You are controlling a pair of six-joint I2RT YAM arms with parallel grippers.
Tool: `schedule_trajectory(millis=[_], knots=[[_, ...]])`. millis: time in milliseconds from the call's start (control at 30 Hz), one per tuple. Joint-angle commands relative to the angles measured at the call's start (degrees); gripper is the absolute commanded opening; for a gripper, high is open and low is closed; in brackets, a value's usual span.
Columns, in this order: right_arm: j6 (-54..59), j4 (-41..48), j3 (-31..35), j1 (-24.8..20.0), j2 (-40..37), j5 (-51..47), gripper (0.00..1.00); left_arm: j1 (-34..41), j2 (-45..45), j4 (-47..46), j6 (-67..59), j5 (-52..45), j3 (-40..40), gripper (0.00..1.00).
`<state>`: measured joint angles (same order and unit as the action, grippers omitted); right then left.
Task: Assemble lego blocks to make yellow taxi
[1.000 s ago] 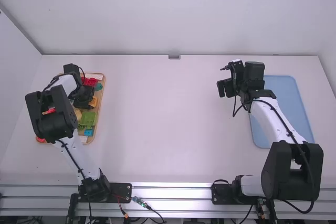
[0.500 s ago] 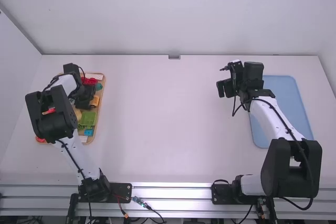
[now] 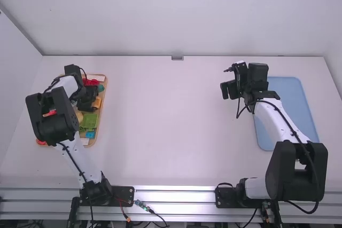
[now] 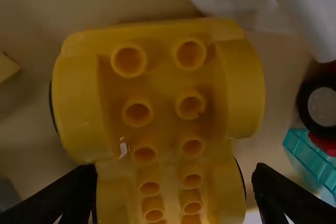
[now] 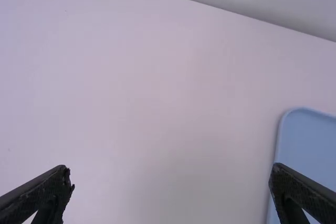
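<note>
In the high view, clockwise around the white table (image 3: 171, 126): pale wall (image 3: 171, 14) and small grey bracket (image 3: 177, 57) at twelve, blue tray (image 3: 296, 108) at three, metal rail (image 3: 173, 196) at six.

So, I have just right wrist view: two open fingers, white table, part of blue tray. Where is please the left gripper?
Observer: In the high view, the left gripper is over the tan tray with the coloured blocks.

Operator: Is some piece between its fingers?

Observer: Yes, a yellow piece, studs toward the wrist camera; the fingers are open, with a gap on one side.

Operator: What lies near it, please?

Observer: A black-tyred wheel and a clear teal block.
</note>
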<state>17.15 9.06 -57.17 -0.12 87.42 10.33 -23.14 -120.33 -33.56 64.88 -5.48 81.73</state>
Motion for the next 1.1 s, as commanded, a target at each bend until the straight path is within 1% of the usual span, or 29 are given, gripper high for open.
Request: schedule_trajectory(millis=[0,167,267,300,367,467,600,700,733,867,933,1067], knots=[[-0.2,-0.1,-1.3,0.1,0.5,0.4,0.99,0.3,-0.6,-0.5,0.2,-1.2,-1.5,0.78],[-0.2,-0.2,-1.3,0.1,0.5,0.4,0.99,0.3,-0.6,-0.6,0.2,-1.4,-1.5,0.77],[-0.2,-0.1,-1.3,0.1,0.5,0.4,0.99,0.3,-0.6,-0.6,0.2,-1.6,-1.5,0.63],[-0.2,-0.1,-1.3,0.1,0.5,0.4,0.99,0.3,-0.6,-0.6,0.2,-1.6,-1.5,0.61],[-0.2,-0.1,-1.3,0.2,0.5,0.4,0.99,0.3,-0.6,-0.6,0.2,-1.6,-1.5,0.52],[-0.2,-0.1,-1.3,0.2,0.5,0.4,0.99,0.2,-0.6,-0.6,0.2,-1.6,-1.5,0.48],[-0.2,-0.2,-1.3,0.2,0.5,0.4,0.99,0.3,-0.6,-0.4,0.2,-1.7,-1.5,0.47],[-0.2,-0.2,-1.3,0.2,0.5,0.3,1.00,0.3,-0.1,-1.1,-0.1,-0.8,-1.4,0.42],[-0.2,-0.2,-1.3,0.2,0.5,0.4,0.99,0.3,0.7,-3.1,0.1,1.4,-0.7,0.35],[-0.2,-0.4,-1.3,0.2,0.5,0.4,0.99,0.8,2.9,-8.8,-0.1,7.1,2.3,0.33],[-0.2,-0.9,-1.3,0.2,0.5,0.4,0.99,2.1,5.3,-10.4,-4.8,7.9,4.7,0.31],[-0.4,-1.3,-1.3,0.2,0.5,0.4,0.99,4.6,8.7,-10.6,-9.4,9.7,5.1,0.30]])
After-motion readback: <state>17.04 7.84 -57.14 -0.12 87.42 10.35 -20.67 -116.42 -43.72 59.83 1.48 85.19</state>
